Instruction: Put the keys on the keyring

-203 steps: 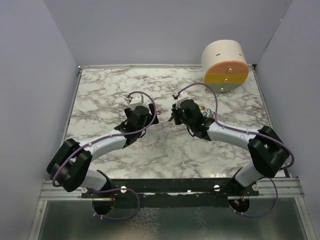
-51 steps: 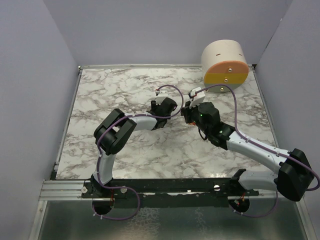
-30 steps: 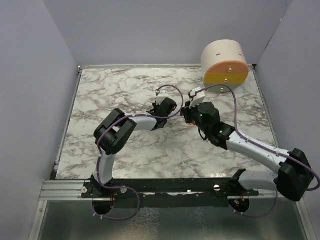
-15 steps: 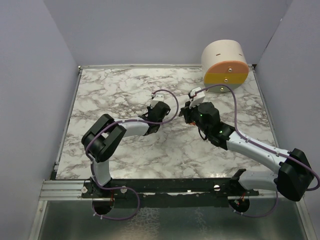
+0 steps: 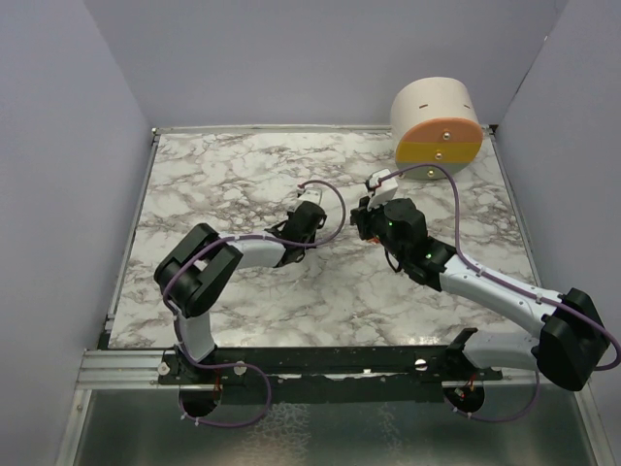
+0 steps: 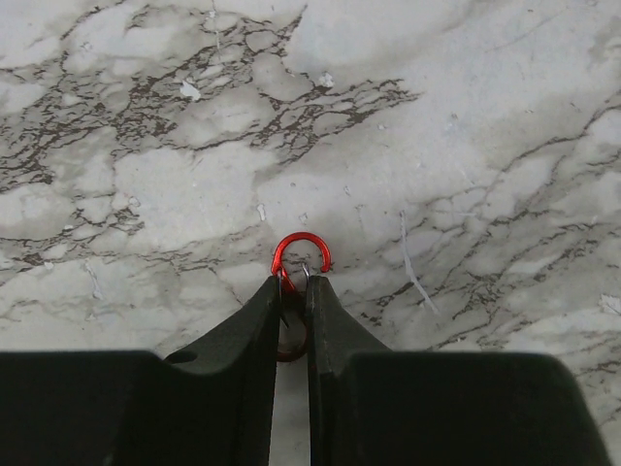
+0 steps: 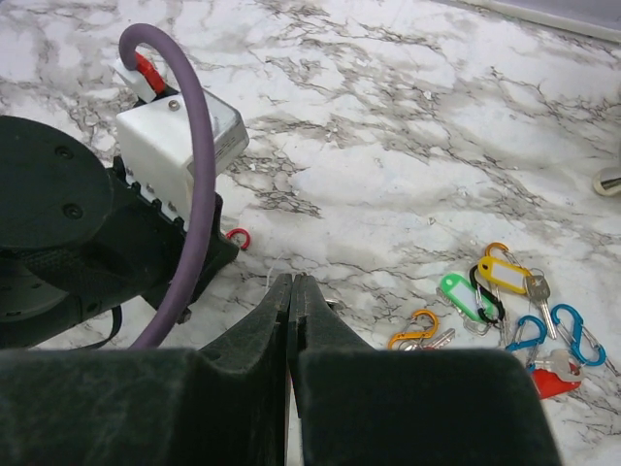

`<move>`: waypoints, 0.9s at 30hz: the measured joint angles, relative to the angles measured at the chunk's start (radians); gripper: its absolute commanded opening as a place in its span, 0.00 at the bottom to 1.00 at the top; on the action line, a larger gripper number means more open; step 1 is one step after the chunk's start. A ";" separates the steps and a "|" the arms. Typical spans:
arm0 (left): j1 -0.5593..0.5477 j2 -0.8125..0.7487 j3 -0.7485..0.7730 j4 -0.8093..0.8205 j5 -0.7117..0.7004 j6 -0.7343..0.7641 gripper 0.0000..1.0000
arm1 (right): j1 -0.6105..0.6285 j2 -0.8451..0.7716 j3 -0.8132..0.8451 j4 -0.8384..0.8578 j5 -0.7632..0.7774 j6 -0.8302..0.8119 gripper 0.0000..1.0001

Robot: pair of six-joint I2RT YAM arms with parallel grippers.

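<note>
Zero threading done: pinched only a red loop [image 6: 301,236] in the near-closed left gripper [image 6: 294,283], pressed the right gripper [image 7: 291,280] together, seemingly on a thin key, other keys [image 7: 505,273] loose to its right.

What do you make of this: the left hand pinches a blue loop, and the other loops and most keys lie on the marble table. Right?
One detail is wrong: the loop is red, not blue. The left wrist view shows the left hand pinching a red loop. The other loops and most keys do lie on the marble table.
</note>
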 measured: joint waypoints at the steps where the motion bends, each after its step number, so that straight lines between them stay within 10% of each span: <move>1: 0.003 -0.011 -0.026 0.013 0.006 0.006 0.00 | 0.000 0.000 0.000 0.000 0.000 -0.003 0.01; 27: 0.061 -0.358 -0.168 0.108 0.357 0.157 0.00 | 0.000 0.067 -0.060 0.146 -0.192 -0.075 0.01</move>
